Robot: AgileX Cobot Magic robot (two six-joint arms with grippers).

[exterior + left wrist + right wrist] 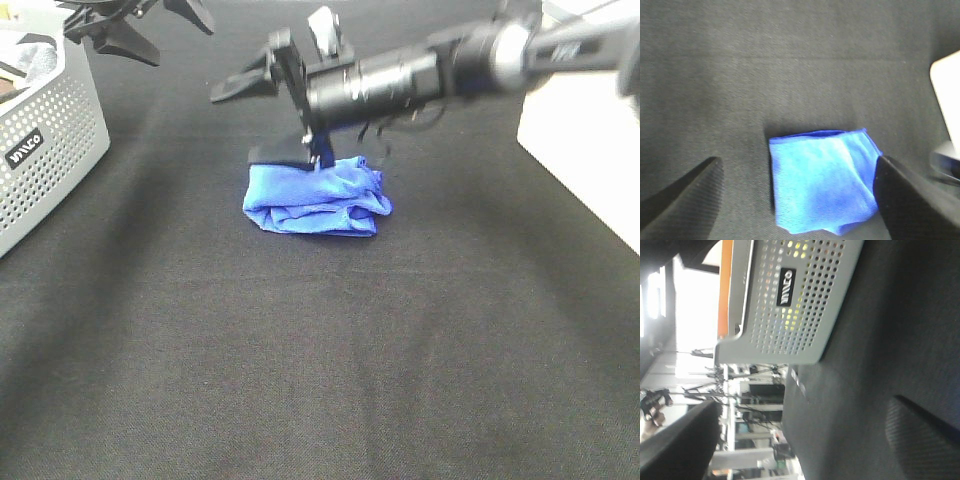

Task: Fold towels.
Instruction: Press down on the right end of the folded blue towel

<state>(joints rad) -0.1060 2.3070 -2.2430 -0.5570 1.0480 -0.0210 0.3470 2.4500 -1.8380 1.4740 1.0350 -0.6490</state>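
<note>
The royal-blue towel (315, 200) lies in a loosely folded, rumpled bundle in the middle of the black table; it also shows in the left wrist view (820, 185). My right gripper (258, 120) reaches across from the upper right, open and empty. Its lower finger (278, 154) sits at the towel's far left edge; I cannot tell whether it touches. The right wrist view shows its fingers (685, 440) wide apart, facing the basket. My left gripper (160, 25) is open and empty at the far left, well away from the towel, with fingers (680, 195) spread.
A grey perforated basket (50, 150) stands at the left edge and shows in the upper part of the right wrist view (795, 300). A white block (580, 150) sits at the table's right edge and shows in the left wrist view (947, 100). The black cloth (320, 350) covers the table.
</note>
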